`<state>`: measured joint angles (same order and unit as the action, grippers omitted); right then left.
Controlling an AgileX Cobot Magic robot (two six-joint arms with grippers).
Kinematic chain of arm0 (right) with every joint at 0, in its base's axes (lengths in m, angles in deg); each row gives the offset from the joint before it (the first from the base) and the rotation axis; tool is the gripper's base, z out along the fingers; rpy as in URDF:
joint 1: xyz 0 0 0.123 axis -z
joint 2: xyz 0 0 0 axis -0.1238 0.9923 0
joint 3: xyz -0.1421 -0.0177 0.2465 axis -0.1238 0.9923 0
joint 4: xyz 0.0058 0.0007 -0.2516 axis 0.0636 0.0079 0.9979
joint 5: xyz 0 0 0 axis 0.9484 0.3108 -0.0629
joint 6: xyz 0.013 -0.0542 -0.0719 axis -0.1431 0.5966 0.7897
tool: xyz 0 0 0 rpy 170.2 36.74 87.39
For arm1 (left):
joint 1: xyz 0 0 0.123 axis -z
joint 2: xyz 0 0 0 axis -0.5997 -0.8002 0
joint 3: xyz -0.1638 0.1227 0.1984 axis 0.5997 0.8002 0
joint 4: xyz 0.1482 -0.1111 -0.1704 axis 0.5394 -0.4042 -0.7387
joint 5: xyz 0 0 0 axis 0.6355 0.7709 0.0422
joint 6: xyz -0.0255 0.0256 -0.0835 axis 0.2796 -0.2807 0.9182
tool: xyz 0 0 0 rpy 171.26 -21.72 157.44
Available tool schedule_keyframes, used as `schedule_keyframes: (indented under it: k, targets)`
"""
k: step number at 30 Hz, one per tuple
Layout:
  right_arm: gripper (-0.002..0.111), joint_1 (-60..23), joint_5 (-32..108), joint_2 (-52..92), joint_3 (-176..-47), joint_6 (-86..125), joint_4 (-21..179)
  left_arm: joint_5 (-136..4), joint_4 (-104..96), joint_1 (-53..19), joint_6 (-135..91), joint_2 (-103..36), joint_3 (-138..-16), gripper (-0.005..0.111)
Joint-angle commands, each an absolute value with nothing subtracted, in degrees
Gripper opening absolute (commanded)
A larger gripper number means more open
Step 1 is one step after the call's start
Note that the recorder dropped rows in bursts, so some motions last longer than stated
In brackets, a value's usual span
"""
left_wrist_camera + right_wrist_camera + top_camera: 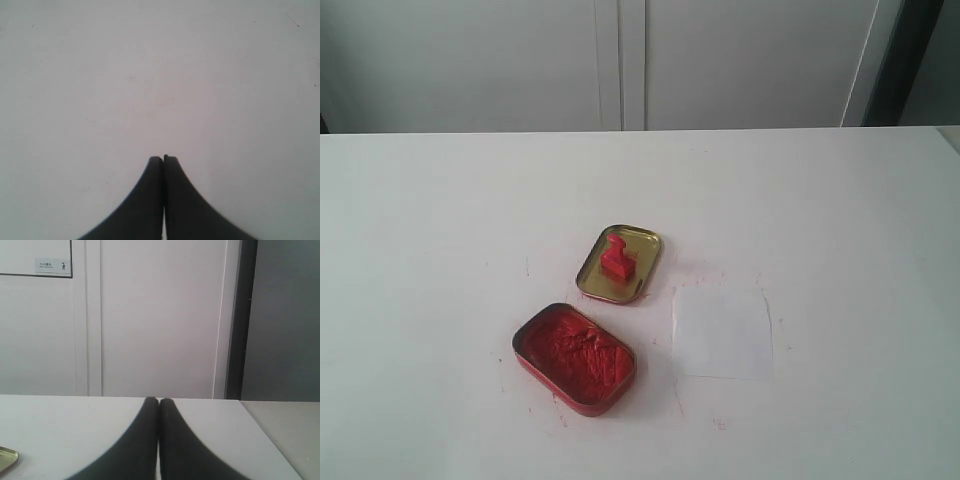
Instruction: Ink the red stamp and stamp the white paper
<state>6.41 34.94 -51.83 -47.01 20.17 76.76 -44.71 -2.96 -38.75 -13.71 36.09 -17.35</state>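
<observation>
As red stamp [617, 260] sits in gold lid [596, 286], red tin [560, 393] holds paste [575, 350]

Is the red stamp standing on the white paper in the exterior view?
No, the red stamp stands inside the gold tin lid, which lies beside the white paper and apart from it.

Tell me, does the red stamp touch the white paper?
Apart. The exterior view shows the red stamp standing inside the gold lid, and bare table lies between that lid and the white paper.
</observation>
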Motion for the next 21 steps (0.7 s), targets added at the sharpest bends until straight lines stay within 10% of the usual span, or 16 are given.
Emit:
schedule_keyframes:
  k: [1,21]
  targets:
    - [0.0,6.02,34.35,-52.06,-46.61,19.77,76.95,-44.72,-3.14,-38.2,-13.53,36.32,-16.92,0.0]
    - [0.0,6.02,46.15,-33.3,-63.3,20.03,77.29,-44.72,-3.14,-38.2,-13.53,36.32,-16.92,0.0]
